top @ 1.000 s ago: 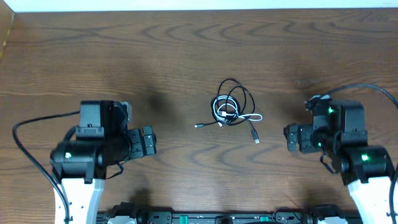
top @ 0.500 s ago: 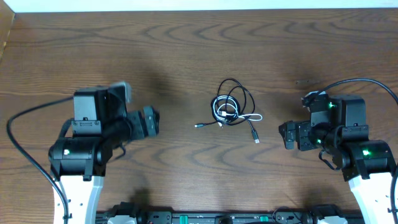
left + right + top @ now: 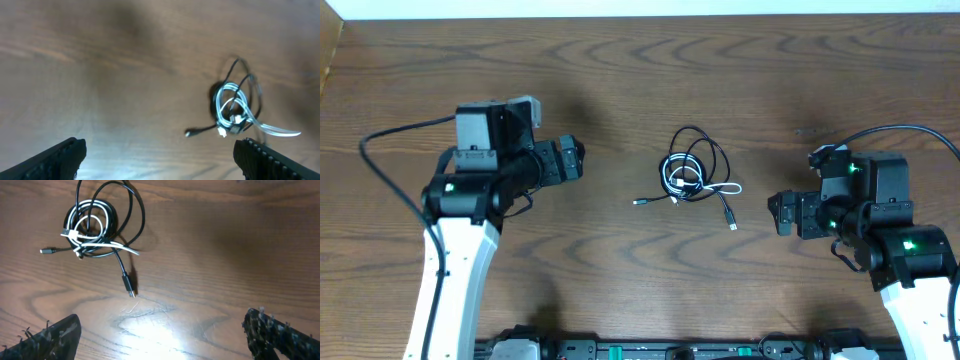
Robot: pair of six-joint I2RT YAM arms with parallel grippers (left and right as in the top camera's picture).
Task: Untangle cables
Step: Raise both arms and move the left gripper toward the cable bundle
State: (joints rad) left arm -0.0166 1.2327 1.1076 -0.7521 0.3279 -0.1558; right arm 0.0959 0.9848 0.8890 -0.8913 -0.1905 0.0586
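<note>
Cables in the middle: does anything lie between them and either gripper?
Nothing visible does. Only the wooden table lies between the cables and the left gripper or the right gripper. Both wrist views show the tangle unobstructed ahead.

Right end effector (image 3: 162,332): two dark fingers (image 3: 52,335) at the lower corners of the frame, set wide apart, nothing between them.
Black cable (image 3: 143,217): large loops at upper left, one tail running down to a black plug (image 3: 129,286) lying flat.
White cable (image 3: 107,245): small coil inside the black loops, strands crossing them.
Silver-tipped plug (image 3: 46,251): pointing left of the bundle.
Table (image 3: 225,245): brown wood grain, bright glare at lower centre.
</note>
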